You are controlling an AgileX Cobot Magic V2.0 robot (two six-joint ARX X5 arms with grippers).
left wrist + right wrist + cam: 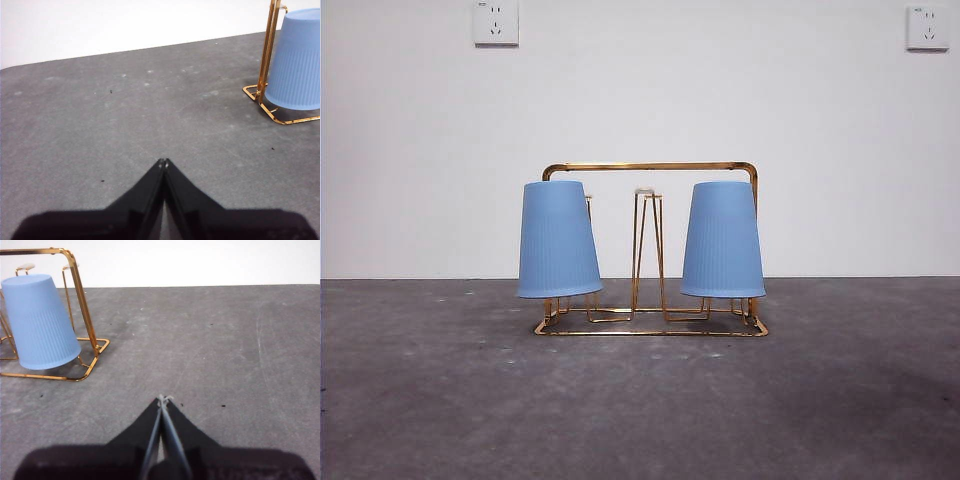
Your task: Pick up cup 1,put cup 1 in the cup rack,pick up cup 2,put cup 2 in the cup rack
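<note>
The rack (650, 250) stands in the middle of the front view on the grey table (640, 400), its gold frame rising just above two blue cups. One cup (558, 240) hangs upside down on a peg at the rack's left end, the other cup (723, 240) likewise at its right end; the middle pegs are bare. Judging by this, both cups are already placed and nothing of the task looks left to do.

The left gripper (163, 162) has its jaws pressed together, holding nothing, well apart from the rack at the right edge of its picture. The right gripper (163, 399) is likewise pressed together and empty, with the rack far off in the upper left of its picture. Two wall sockets (496, 22) sit high on the white wall.
</note>
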